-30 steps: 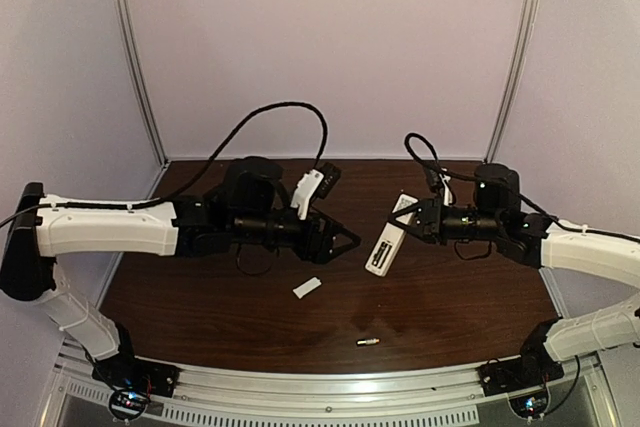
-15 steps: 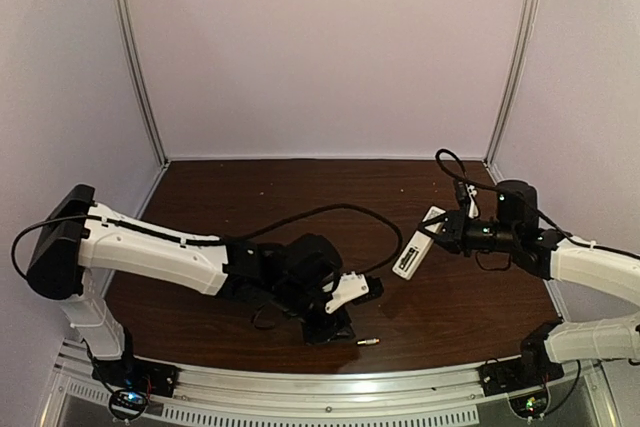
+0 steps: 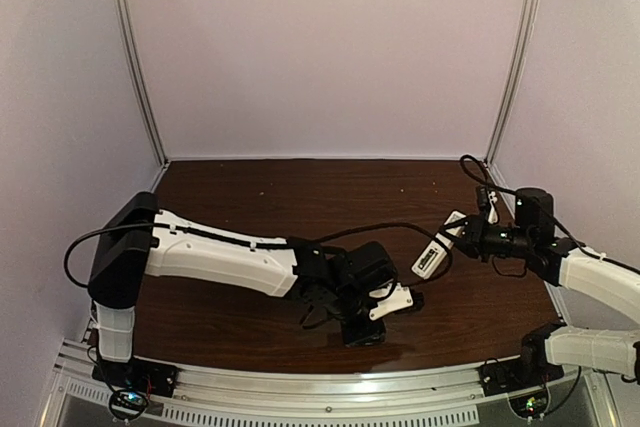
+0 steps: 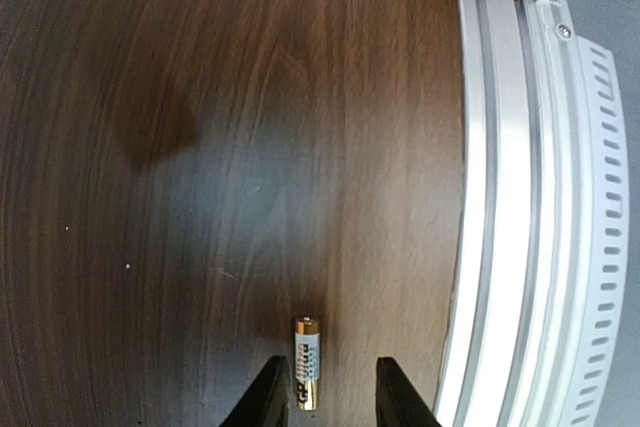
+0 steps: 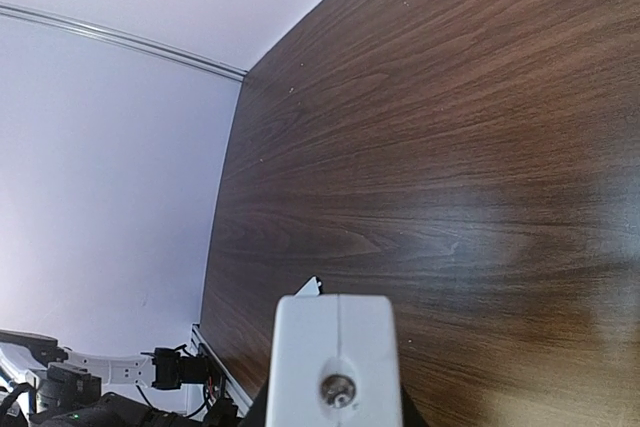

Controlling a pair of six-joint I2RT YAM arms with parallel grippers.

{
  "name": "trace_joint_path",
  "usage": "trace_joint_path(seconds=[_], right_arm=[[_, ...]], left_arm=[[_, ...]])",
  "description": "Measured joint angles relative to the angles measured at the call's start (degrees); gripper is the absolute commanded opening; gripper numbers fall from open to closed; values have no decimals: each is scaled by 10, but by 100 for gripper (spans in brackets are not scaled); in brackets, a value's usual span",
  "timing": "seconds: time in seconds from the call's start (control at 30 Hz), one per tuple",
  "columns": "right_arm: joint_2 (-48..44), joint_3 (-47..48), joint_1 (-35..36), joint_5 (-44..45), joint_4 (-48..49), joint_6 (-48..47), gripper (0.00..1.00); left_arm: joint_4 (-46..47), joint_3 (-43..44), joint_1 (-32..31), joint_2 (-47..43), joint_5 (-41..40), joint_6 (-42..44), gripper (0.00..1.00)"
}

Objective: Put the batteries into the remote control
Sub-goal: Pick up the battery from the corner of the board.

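The left gripper (image 4: 329,392) is down at the table (image 4: 200,147), its two fingers standing apart with open wood showing between them. One battery (image 4: 305,377) lies flat on the wood inside that gap. It runs lengthwise along the fingers and sits much closer to one finger than the other. Whether it touches the nearer finger cannot be told; the farther finger is clearly off it. Just beyond the farther finger, the metal rail (image 4: 510,197) at the table's near edge runs alongside the gripper. A second battery can be made out in the remote's open compartment. The right gripper (image 3: 462,239) is clamped on one end of the remote control (image 3: 432,258). The white bar sticks straight out ahead of the fingers and slants downward toward the left arm, its far end apart from that arm. In the right wrist view, the remote's square end face fills the space between the fingers, with a small round metal part at its centre and the dark wood spread out beyond it. The two grippers are well apart, and the loose battery lies near the left one only.
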Motion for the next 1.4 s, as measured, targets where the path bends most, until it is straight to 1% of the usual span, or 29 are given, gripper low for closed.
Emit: trace_joint_path(seconds=[0.17,0.37,0.47,0.57,0.6,0.63,0.77,0.83,0.9,0.93,1.07,1.13,1.2,1.3,1.4], right_arm=[[0,-1,-17,-14,-3,-9,0],[8,-1,-23,-26,-3,-13,0],[11,-1,-25,-30,-3,-14,0],[12,-1,-25,-32,-3,-16,0],[12,-1,-25,-32,-3,-18,0],[13,-1,-26,-32,-3,-20,0],[15,-1,-26,-33,-3,-23,0],[16,-1,-26,-35,-2,-23,0],[17,-1,-26,-37,-2,-23,0],[18,-1,-26,-37,-2,-23,0],[20,-1,-26,-42,-2,-23,0],[21,-1,-26,-43,-2,-23,0],[21,-1,-26,-44,-2,-23,0],[21,-1,-26,-45,-2,-23,0],[20,-1,-26,-45,-2,-23,0]], left_arm=[[-35,43,-2,43,-17,6,29],[-69,70,-3,83,-41,9,24],[-83,78,-3,93,-51,8,19],[-90,83,-3,95,-61,6,8],[-91,83,-3,95,-64,3,3],[-95,85,-2,95,-69,1,0],[-99,85,2,95,-85,-43,0],[-92,70,11,85,-94,-81,0],[-80,35,27,62,-103,-122,0],[-71,2,42,37,-109,-153,0],[-44,-82,88,-57,-146,-263,0],[-43,-99,101,-99,-185,-336,0],[-48,-98,101,-125,-223,-430,0],[-68,-103,98,-141,-260,-572,0],[-70,-141,99,-153,-278,-684,0]])
